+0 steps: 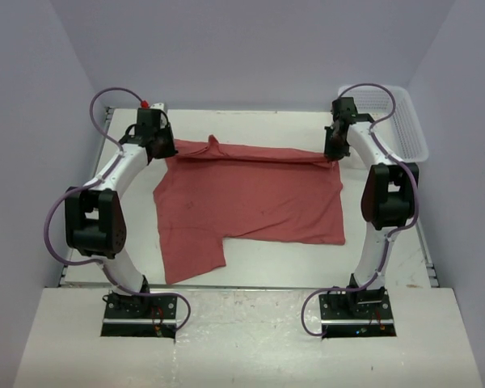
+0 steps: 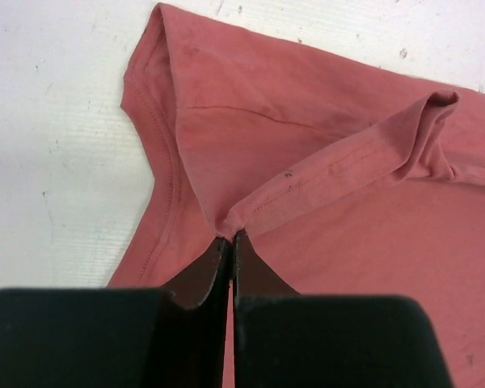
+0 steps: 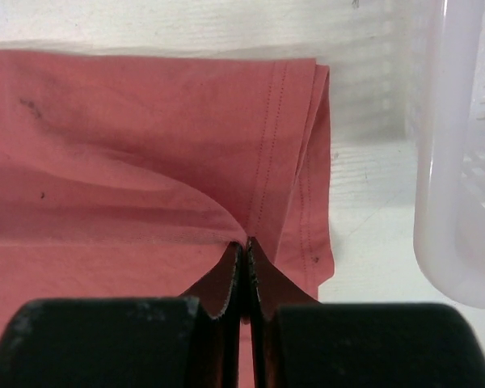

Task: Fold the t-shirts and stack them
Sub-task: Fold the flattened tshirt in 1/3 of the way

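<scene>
One brick-red t-shirt (image 1: 250, 198) lies spread across the table, its far edge folded over toward me. At the far left corner my left gripper (image 1: 163, 150) is shut on a pinch of the cloth; the wrist view shows the fold (image 2: 307, 190) bunched at the fingertips (image 2: 230, 236). My right gripper (image 1: 335, 149) is shut on the far right corner, with the hemmed edge (image 3: 295, 153) of the t-shirt (image 3: 129, 129) caught between its tips (image 3: 246, 242). A sleeve hangs toward the near left of the table (image 1: 190, 259).
A white mesh basket (image 1: 404, 121) stands at the far right of the table, its wall (image 3: 461, 162) close beside my right gripper. Bare white table (image 1: 283, 263) shows in front of the shirt. A red cable fitting sits on my left wrist.
</scene>
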